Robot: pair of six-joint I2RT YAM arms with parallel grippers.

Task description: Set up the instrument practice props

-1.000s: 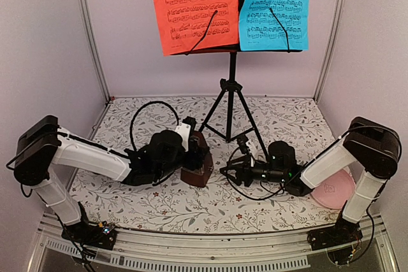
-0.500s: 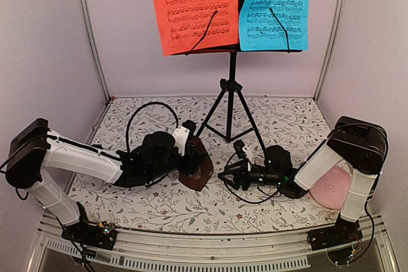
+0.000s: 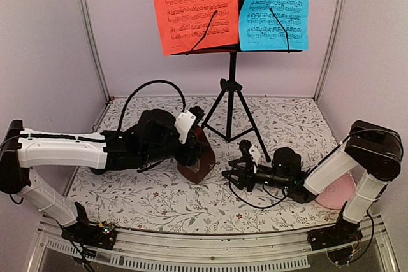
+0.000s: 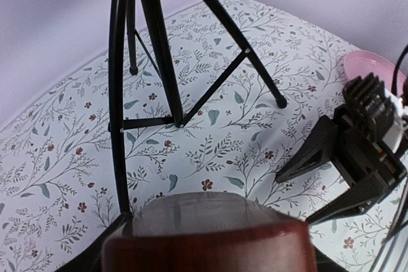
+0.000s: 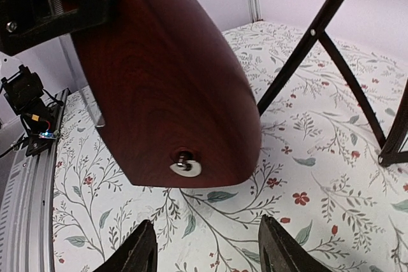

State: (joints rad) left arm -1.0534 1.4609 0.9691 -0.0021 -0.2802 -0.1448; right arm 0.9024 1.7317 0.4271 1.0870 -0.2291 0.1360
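Observation:
The brown wooden metronome (image 3: 199, 161) hangs tilted just above the table, and my left gripper (image 3: 189, 146) is shut on it. It fills the bottom of the left wrist view (image 4: 210, 237). In the right wrist view the metronome (image 5: 166, 81) shows its side with a small metal key. My right gripper (image 3: 233, 178) lies low to its right, open and empty (image 5: 207, 254), pointing at it. Behind, the black music stand (image 3: 231, 97) is upright on its tripod. It holds the red sheet (image 3: 191, 7) and the cyan sheet (image 3: 275, 7).
A pink plate (image 3: 339, 190) lies at the right under my right arm. The tripod legs (image 4: 159, 49) spread across the floral mat just behind both grippers. Pale walls and metal posts (image 3: 89, 36) close in the back and sides.
My left arm has stretched out and carried the metronome up and slightly back, tilting it off the mat. The right gripper has shifted a little right and stayed open.

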